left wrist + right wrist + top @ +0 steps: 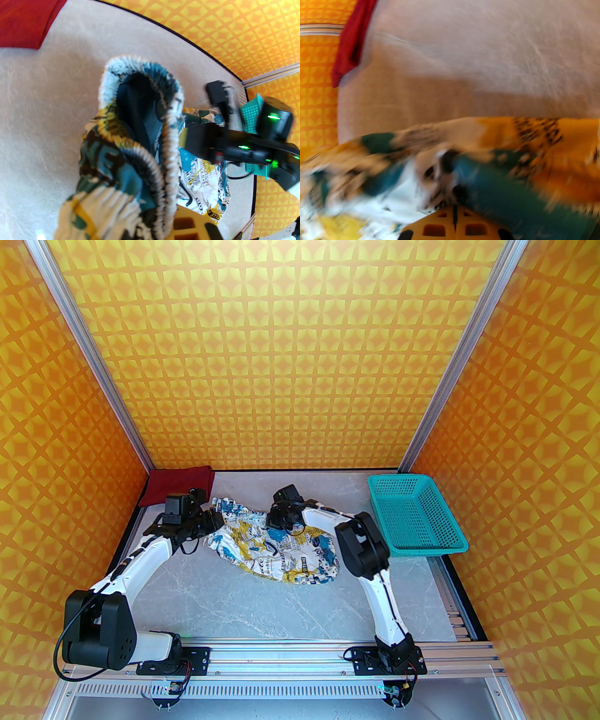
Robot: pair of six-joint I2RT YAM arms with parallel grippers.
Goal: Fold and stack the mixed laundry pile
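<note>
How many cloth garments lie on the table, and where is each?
2. The dark red T-shirt lies folded in the far left corner; the white printed garment lies crumpled mid-table, left of the teal basket. Its folds could hide more.

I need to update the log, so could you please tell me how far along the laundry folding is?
Done: the red shirt looks folded flat in the far left corner of the table. In hand: the left gripper and right gripper are both shut on the printed garment, which is bunched mid-table. Left: spread and fold it, then stack it with the red shirt.
</note>
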